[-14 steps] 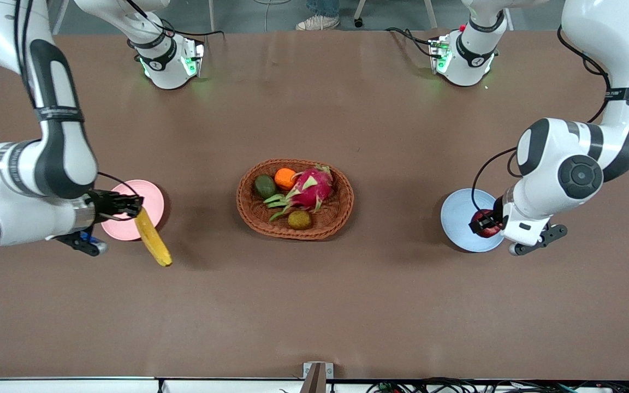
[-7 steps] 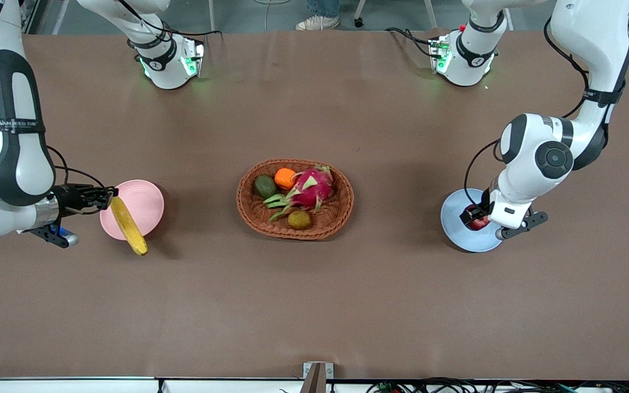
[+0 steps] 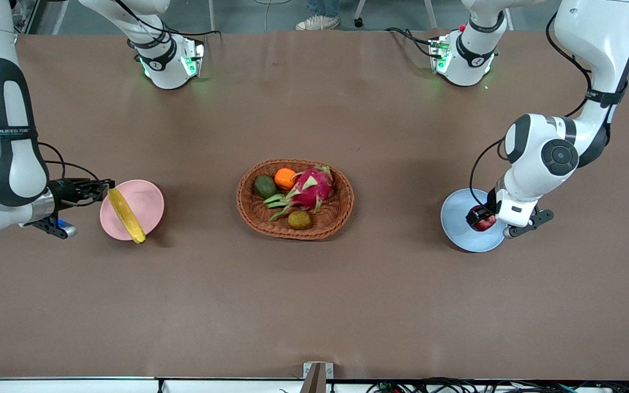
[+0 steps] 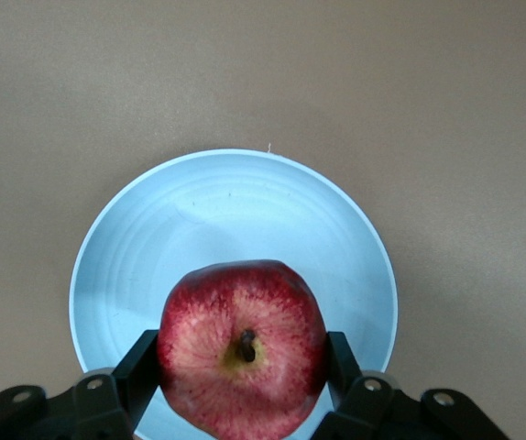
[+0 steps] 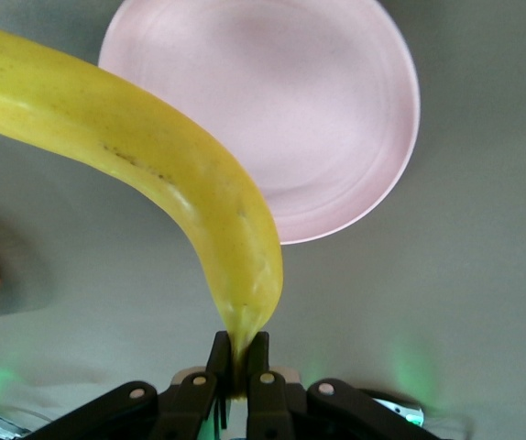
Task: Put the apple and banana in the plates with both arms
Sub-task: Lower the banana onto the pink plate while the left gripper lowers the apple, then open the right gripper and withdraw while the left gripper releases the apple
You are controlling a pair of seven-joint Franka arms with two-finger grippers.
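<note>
Overall, a plain brown table [image 3: 314,305] fills the front view; a strip of floor and someone's shoes [image 3: 318,22] show along the top edge. At centre sits a wicker basket [image 3: 295,198] with a dragon fruit [image 3: 311,188], an orange fruit [image 3: 285,178] and two dull green-brown fruits. At the middle left of that view, the right end effector [image 3: 108,188] is clenched on the stem end of the banana [image 3: 125,215], which hangs over the pink plate [image 3: 145,204]. At the middle right, the left end effector [image 3: 481,217] is grasping the apple [image 3: 484,221] over the blue plate [image 3: 459,221]. Only the left wrist view shows the apple's stem and both fingers [image 4: 139,367] pressed against its sides. The right wrist view shows the fingers pinching the banana's tip. The arm's white housing hides part of the blue plate in the front view.
</note>
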